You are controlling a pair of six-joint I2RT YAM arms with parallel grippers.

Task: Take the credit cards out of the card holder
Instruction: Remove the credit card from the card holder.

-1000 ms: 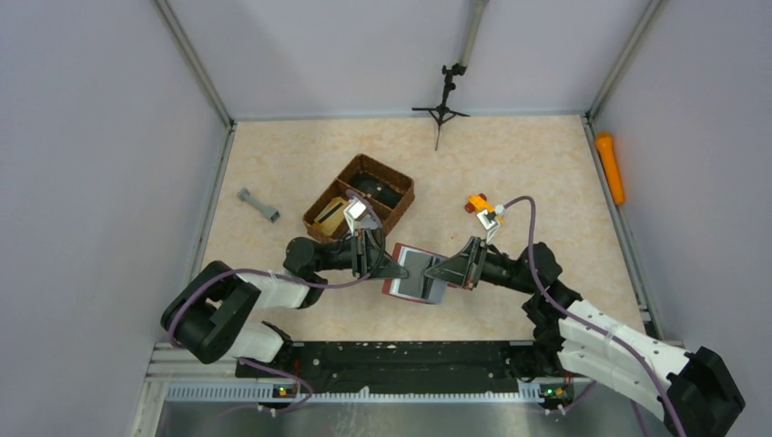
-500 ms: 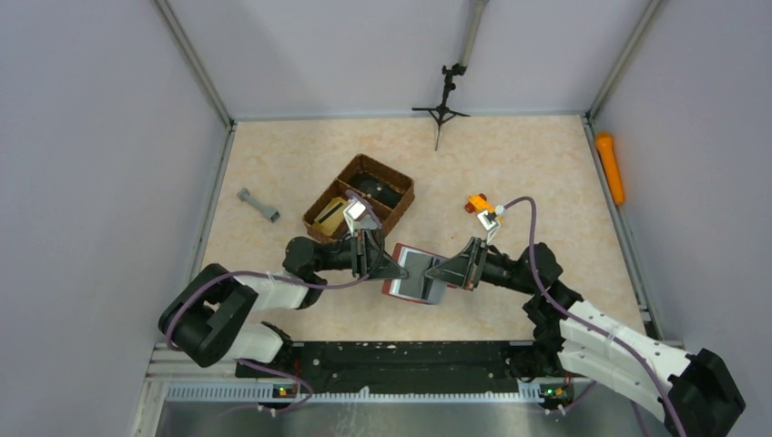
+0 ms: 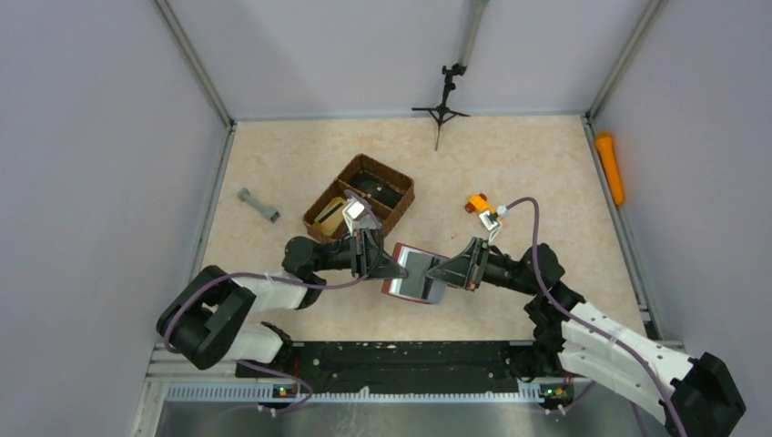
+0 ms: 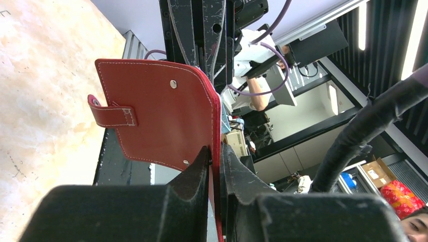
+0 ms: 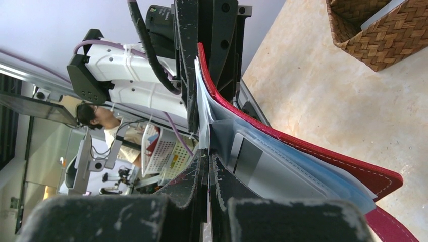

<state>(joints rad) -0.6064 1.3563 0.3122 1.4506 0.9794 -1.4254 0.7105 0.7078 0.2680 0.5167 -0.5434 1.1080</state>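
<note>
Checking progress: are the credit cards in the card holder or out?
At least one is still in. It sits in a clear sleeve of the red card holder, not pulled free.

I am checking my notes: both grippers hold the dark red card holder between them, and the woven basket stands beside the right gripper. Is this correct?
Not fully. The woven basket stands just behind the left gripper, not beside the right gripper; the top external view shows this. Both do hold the dark red card holder between them.
</note>
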